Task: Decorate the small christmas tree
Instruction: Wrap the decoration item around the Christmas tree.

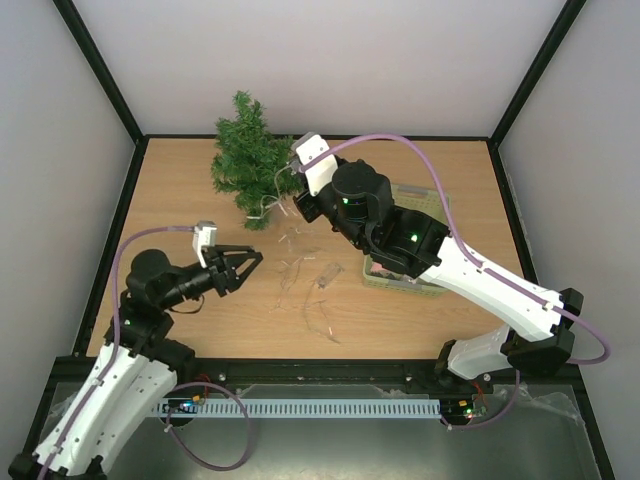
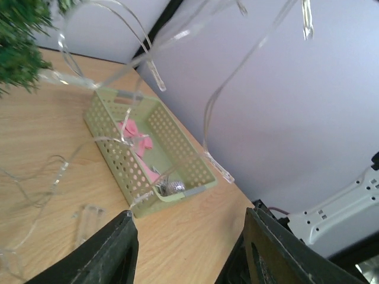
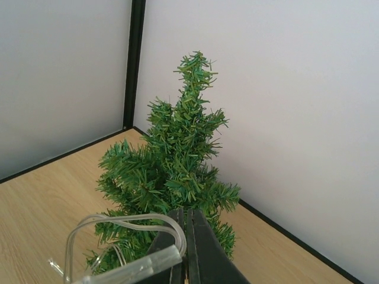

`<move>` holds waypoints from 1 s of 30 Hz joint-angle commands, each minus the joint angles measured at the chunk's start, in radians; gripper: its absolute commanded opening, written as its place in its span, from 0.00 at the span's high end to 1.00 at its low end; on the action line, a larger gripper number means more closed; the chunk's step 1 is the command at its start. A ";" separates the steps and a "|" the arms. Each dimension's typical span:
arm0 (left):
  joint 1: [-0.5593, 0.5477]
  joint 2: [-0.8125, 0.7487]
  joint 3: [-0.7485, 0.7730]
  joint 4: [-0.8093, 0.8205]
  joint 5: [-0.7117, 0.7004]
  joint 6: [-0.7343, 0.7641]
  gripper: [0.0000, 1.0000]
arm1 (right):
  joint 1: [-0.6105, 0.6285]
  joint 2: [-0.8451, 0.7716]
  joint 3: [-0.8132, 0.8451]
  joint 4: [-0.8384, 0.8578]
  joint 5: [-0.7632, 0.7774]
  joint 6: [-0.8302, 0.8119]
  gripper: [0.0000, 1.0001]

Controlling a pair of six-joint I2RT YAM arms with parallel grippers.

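Observation:
The small christmas tree (image 1: 245, 160) stands at the back left of the table, bushy and dark green; it fills the right wrist view (image 3: 177, 165). My right gripper (image 1: 298, 203) (image 3: 188, 236) is just in front of the tree, shut on a clear string of lights (image 3: 127, 225). The string hangs down from it in loops (image 2: 148, 59) and trails onto the wood (image 1: 300, 285). My left gripper (image 1: 250, 263) (image 2: 192, 236) is low over the table left of the trailing string, open, with nothing between its fingers. One strand ends close to its left fingertip (image 2: 121, 236).
A pale green perforated basket (image 2: 118, 154) sits right of centre, largely under the right arm (image 1: 400, 280). It holds pink pieces (image 2: 136, 136) and a silver ball (image 2: 174, 187). Grey walls with black frame posts close in the back and both sides.

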 commanded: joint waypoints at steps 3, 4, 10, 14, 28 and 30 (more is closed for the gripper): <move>-0.206 0.046 -0.062 0.225 -0.219 -0.053 0.48 | 0.000 -0.022 0.000 0.029 0.004 0.066 0.98; -0.238 0.066 -0.066 0.253 -0.252 -0.051 0.48 | 0.000 -0.022 0.000 0.031 0.002 0.074 0.98; -0.397 0.219 -0.053 0.385 -0.395 0.043 0.48 | 0.001 -0.035 -0.026 0.064 -0.015 0.089 0.98; -0.482 0.314 -0.054 0.436 -0.496 0.196 0.48 | 0.000 -0.042 -0.035 0.070 -0.036 0.077 0.98; -0.507 0.417 -0.109 0.610 -0.601 0.354 0.49 | 0.000 -0.091 -0.099 0.109 -0.059 0.086 0.98; -0.507 0.433 -0.106 0.627 -0.586 0.363 0.50 | 0.001 -0.089 -0.101 0.112 -0.065 0.086 0.98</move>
